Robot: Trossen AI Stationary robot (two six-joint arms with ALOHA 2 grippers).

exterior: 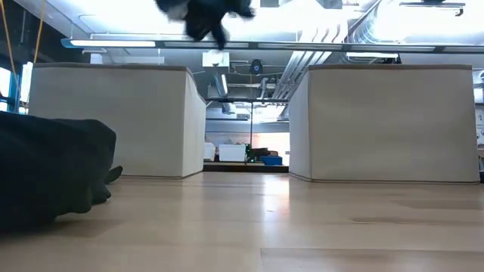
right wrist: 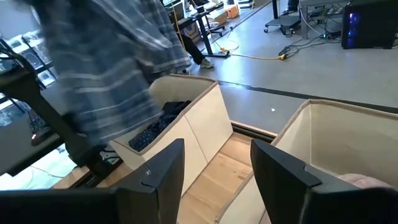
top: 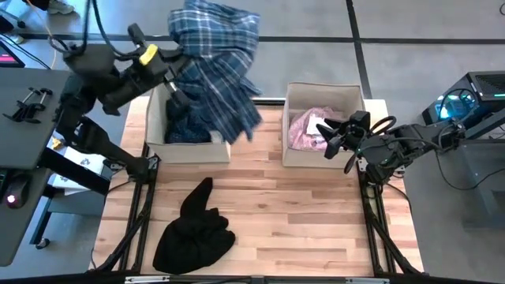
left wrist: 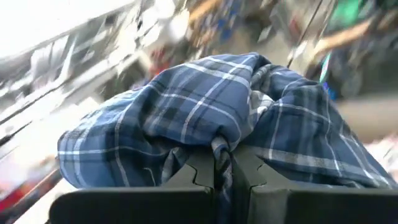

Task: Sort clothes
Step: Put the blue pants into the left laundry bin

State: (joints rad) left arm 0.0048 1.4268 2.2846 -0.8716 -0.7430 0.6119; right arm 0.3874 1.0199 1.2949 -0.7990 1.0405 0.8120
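left tool (left wrist: 222, 163) pinched shut on a fold of the blue-white plaid shirt (top: 215, 67), held up over the left bin (top: 156, 134); the shirt hangs down across that bin's far and right side, covering much of its opening. under it one dark navy patterned garment (top: 183, 128) lies in the left bin, only partly visible. in the low view the shirt is just a dark blur cut off by the upper edge.

right tool (right wrist: 214, 168) spread apart, holding nothing, over the right bin (top: 293, 150) at its right side. inside that bin one pale pink shirt (top: 304, 128), partly hidden by the right tool; something white on it, can't make out what.

one black garment (top: 195, 229) lies bunched on the wooden bench (top: 300, 225), front left, well apart from both tools; the low view cuts it off at the side.

count: two beige bins, four garments seen.
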